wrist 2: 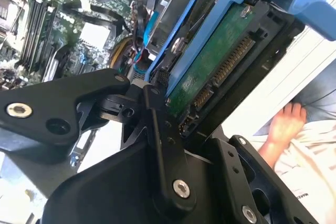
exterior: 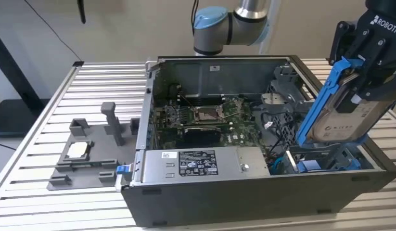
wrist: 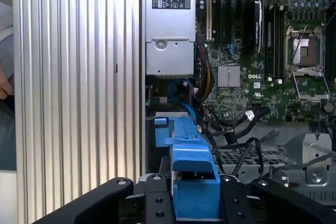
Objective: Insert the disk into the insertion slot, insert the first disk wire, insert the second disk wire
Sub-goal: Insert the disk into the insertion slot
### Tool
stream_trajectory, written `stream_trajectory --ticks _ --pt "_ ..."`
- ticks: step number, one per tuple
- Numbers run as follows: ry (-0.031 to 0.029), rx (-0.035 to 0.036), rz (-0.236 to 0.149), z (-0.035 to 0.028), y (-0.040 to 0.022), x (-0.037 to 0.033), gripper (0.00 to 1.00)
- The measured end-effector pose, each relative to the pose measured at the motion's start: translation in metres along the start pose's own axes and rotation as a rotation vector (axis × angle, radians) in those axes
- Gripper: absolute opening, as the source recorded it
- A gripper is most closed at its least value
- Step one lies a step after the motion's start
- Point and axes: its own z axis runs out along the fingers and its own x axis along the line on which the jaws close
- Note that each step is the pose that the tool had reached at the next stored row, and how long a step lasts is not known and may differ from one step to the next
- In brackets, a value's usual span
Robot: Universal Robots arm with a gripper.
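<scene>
- Gripper (exterior: 359, 89): clenched on the disk, gripping its flat sides, high at the exterior view's right.
- Disk (exterior: 342, 120): silver-grey hard drive in a blue carrier frame, held on edge and tilted, in the air above the near corner of the computer case (exterior: 249, 202) at the exterior view's right. No part of it has entered the bay. Its green circuit board and connector edge face the camera in the second wrist view.
- Insertion slot (exterior: 316, 162): grey bay with blue tabs, directly beneath the disk's lower edge, just beside the power-supply box (exterior: 198, 166).
- Cables (wrist: 236, 129): black leads lie loose between the motherboard (wrist: 262, 51) and the bay.
- Step in hand, as judged: disk insertion, with the approach made and seating not yet done.
- Handling note: the carrier probably has to be squared to the bay walls before descent. A tilted entry risks jamming on the tabs, and the leads should be kept out from under the frame.
</scene>
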Motion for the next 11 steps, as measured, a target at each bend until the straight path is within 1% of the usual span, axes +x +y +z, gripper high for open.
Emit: stream_trajectory --ticks 5,11 --pt "-0.003 -0.0001 0.0 0.0078 -0.003 -0.0001 0.33" --pt "-0.0094 -0.0002 -0.001 0.0162 -0.0047 -0.0001 0.33"
